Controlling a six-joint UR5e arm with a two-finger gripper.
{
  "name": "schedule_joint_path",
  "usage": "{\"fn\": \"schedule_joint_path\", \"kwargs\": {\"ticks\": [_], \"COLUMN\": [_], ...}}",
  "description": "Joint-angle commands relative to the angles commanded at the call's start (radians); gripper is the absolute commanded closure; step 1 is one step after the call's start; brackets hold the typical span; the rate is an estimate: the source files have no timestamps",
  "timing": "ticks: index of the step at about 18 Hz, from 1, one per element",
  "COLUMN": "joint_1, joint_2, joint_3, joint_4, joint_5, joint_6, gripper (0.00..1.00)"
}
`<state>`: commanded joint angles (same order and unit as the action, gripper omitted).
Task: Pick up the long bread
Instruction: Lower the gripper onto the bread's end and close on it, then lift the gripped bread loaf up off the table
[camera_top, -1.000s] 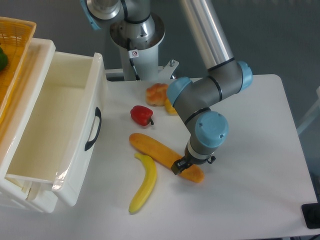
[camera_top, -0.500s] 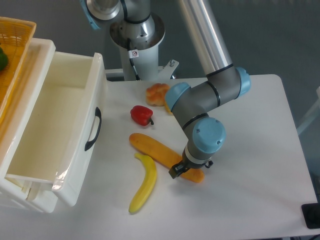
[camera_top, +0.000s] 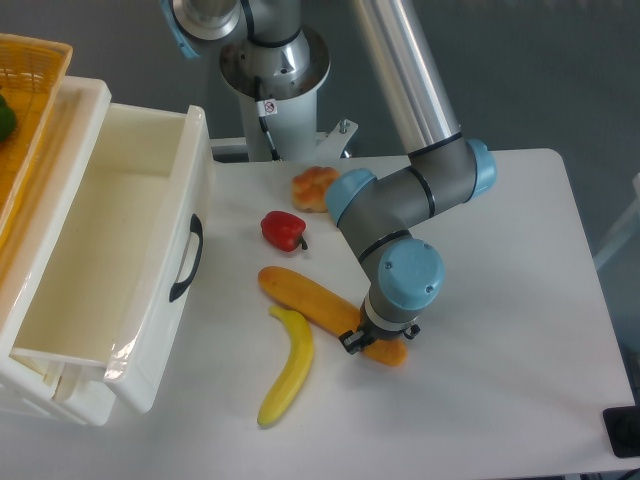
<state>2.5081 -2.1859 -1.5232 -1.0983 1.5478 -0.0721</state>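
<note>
Jaws of the gripper (camera_top: 365, 341) sit low over the right end of the long bread (camera_top: 322, 308), around the worktop's middle front to back, mid-width; can't tell their gap or whether they grip it. Loaf's long axis runs from there up-left toward the back-left corner. Smooth, straight, orange-golden, rounded ends; banana (camera_top: 287, 365) just beside

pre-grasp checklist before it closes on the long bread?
1. Target: long bread lies flat on the table, in view. ok.
2. Tool sits over the loaf's right end, not its middle; the lift may tip. not ok.
3. Jaw opening, and whether the jaws straddle the loaf: hidden by the wrist. cannot tell.
4. Banana: its tip lies close to the loaf; contact unclear. cannot tell.
5. Red pepper and bun lie apart from the loaf. ok.
</note>
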Motion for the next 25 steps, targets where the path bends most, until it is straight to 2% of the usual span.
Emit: {"fn": "schedule_joint_path", "kwargs": {"ticks": [1,2,7,18,25], "joint_1": [0.000,-0.002,0.000,0.024,0.078], "joint_2": [0.002,0.002,0.015,0.083,0.124], "joint_3": [0.002,0.003,0.040,0.113,0.166], "joint_4": [-0.002,-0.002,-0.003,-0.014,-0.043], "joint_5": [0.012,0.021,0.031,0.098,0.071], "joint_6": [0.000,0.000,0.058,0.432,0.770], "gripper": [0.96,0.98,1.00,1.00,1.00]}}
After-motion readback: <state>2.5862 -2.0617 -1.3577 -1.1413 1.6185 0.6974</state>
